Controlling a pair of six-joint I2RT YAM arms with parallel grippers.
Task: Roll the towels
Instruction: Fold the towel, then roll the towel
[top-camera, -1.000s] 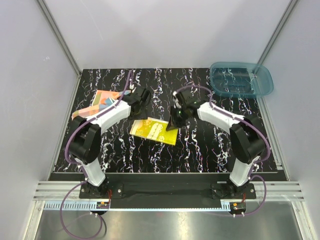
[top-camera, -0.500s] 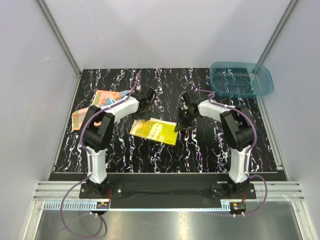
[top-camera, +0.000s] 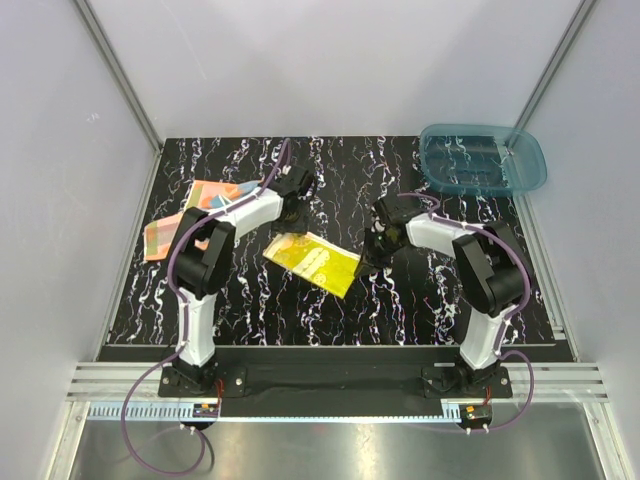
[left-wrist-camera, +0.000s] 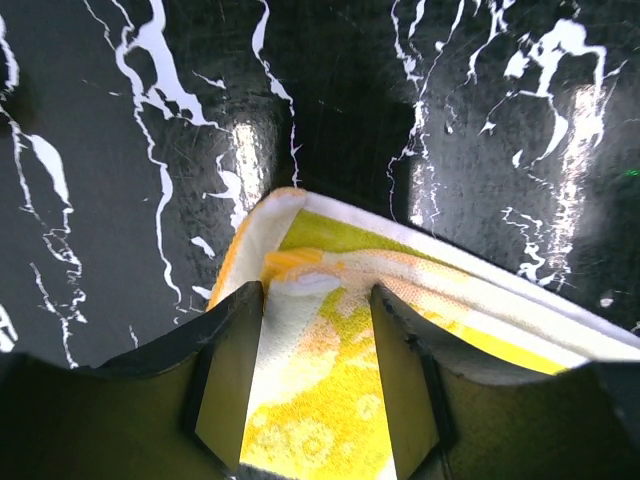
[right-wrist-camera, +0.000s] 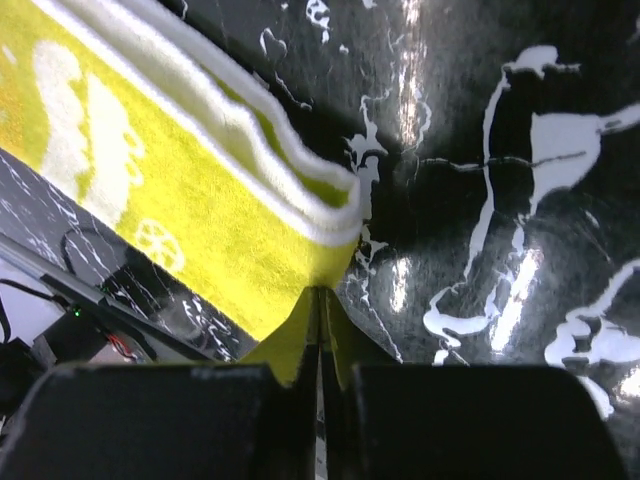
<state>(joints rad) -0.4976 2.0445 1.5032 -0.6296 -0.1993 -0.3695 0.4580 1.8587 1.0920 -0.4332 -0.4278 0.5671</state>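
Note:
The yellow towel (top-camera: 310, 262) lies folded in a flat strip in the middle of the table, tilted down to the right. My left gripper (top-camera: 286, 218) is at its far left corner. In the left wrist view the fingers (left-wrist-camera: 232, 350) stand apart, open, with the towel's corner (left-wrist-camera: 480, 300) lying between and under them. My right gripper (top-camera: 376, 250) is at the towel's right end, and in the right wrist view it (right-wrist-camera: 320, 292) is shut on the yellow towel's (right-wrist-camera: 180, 200) edge. The orange towel (top-camera: 205, 205) lies spread out at the far left, partly behind my left arm.
A translucent teal bin (top-camera: 483, 160) stands at the table's far right corner. The black marbled table (top-camera: 330, 310) is bounded by grey walls on the left, back and right.
Both arms have come down. The left gripper came down onto the towel's far left corner. The right gripper moved right, and the towel's right end swung down with it.

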